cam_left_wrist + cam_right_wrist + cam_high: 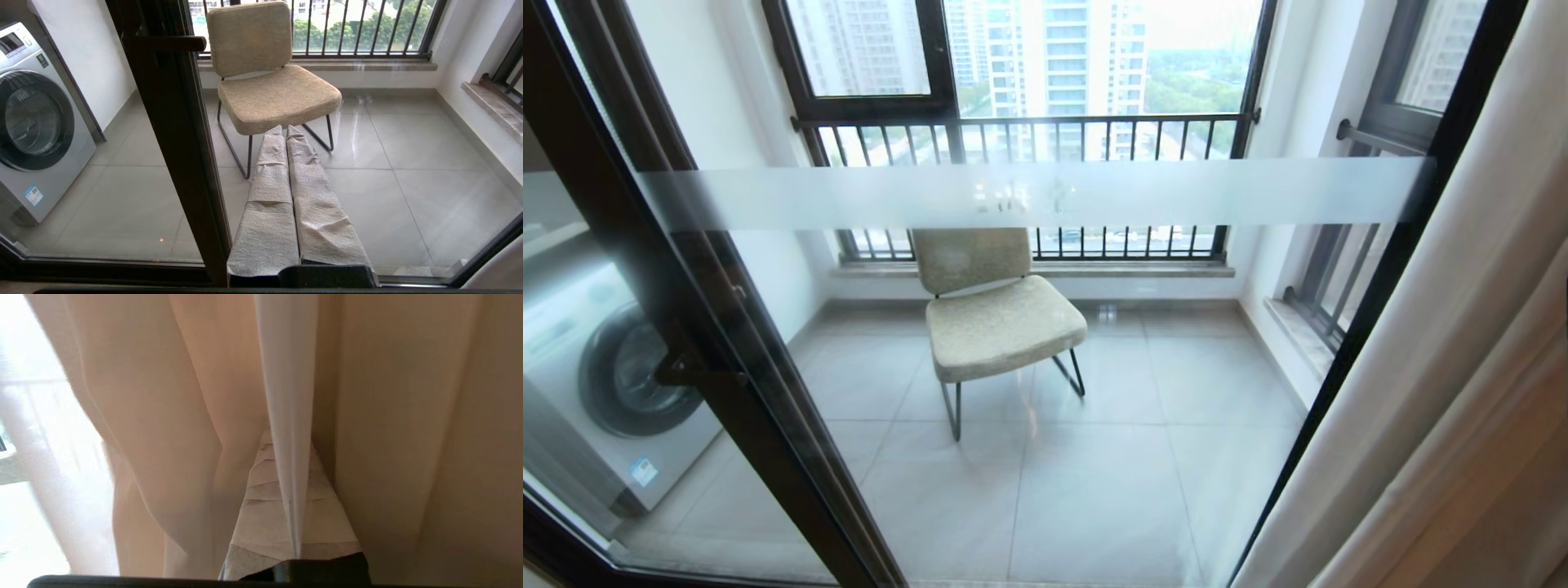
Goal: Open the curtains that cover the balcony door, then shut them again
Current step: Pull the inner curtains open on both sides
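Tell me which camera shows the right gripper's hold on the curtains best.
The right wrist view: the right gripper is shut on a white fold of the curtains. The head view shows only the curtains gathered at the right, no gripper. The left wrist view shows neither clearly.

Beige chair [1001, 322] near washing machine [600, 384]

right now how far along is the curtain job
Opening looks done: the black-framed glass balcony door is uncovered, and the thick beige-cream drapes with thin white sheers are bunched at its right side. In hand: the right gripper has its jaws shut on a white sheer fold among the drapes. Left gripper idle, shut. Left: draw them closed.
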### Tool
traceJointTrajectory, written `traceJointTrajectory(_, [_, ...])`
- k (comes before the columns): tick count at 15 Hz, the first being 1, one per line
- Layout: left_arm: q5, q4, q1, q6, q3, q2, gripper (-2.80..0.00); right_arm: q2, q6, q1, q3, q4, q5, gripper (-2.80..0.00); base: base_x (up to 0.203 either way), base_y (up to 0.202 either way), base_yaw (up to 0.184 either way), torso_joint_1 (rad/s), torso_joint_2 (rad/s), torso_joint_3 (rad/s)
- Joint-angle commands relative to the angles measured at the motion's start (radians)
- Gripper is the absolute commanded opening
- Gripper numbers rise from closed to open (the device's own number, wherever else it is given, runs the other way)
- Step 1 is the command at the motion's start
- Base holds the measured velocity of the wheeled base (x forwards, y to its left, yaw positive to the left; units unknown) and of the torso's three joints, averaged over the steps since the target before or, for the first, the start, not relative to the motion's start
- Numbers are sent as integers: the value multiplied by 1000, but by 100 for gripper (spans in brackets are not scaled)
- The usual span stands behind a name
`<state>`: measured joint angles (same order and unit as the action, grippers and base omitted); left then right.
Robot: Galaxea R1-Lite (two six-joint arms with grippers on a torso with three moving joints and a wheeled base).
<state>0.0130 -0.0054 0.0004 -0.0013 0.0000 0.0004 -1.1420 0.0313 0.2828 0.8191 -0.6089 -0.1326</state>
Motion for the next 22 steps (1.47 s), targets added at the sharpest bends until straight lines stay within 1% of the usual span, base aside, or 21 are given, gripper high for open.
traceJointTrajectory(1, [1,-1,0,0,0,0,-280,5,1,-1,-2,-3,1,-280,0,0,0,0,0,0])
traceJointTrajectory(9, [1,1,0,0,0,0,-280,34,2,6,6,12,-2,-280,0,0,0,0,0,0])
traceJointTrajectory(11, [1,1,0,0,0,0,-280,65,2,37,6,49,-2,-280,0,0,0,0,0,0])
traceJointTrajectory(14, [1,0,0,0,0,0,-280,114,2,54,7,110,-2,-280,0,0,0,0,0,0])
traceJointTrajectory(18, [1,1,0,0,0,0,-280,100,0,119,57,170,-4,-280,0,0,0,0,0,0])
traceJointTrajectory(22, [1,1,0,0,0,0,-280,44,-5,222,93,180,9,-280,0,0,0,0,0,0])
